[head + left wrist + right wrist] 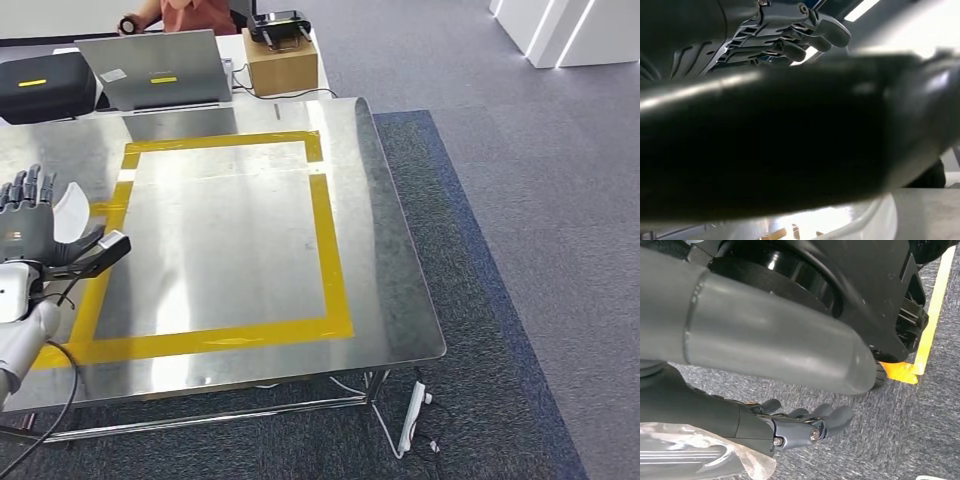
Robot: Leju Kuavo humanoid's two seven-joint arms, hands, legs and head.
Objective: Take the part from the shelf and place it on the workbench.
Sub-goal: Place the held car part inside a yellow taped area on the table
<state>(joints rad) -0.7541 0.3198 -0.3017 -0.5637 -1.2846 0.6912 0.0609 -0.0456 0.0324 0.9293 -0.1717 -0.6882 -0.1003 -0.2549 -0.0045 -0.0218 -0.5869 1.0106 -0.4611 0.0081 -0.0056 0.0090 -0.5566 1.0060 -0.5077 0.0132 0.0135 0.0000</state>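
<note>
One white curved part (pixel 69 210) sits in our left hand (pixel 30 225), fingers upright behind it and thumb across the front, above the left edge of one brushed steel workbench (pixel 392 250). One square of glossy yellow tape (pixel 332 260) frames the bench top. Our right hand (pixel 806 422) hangs over ribbed grey carpet (pixel 904 430), fingers loosely curled, holding nothing. One cardboard box (pixel 281 62) stands beyond the bench.

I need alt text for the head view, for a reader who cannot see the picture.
The robot's left hand holds a white part over the left edge of a steel workbench marked with a yellow tape square. Behind the bench stand a cardboard box and a grey case; grey carpet lies to the right.
</note>
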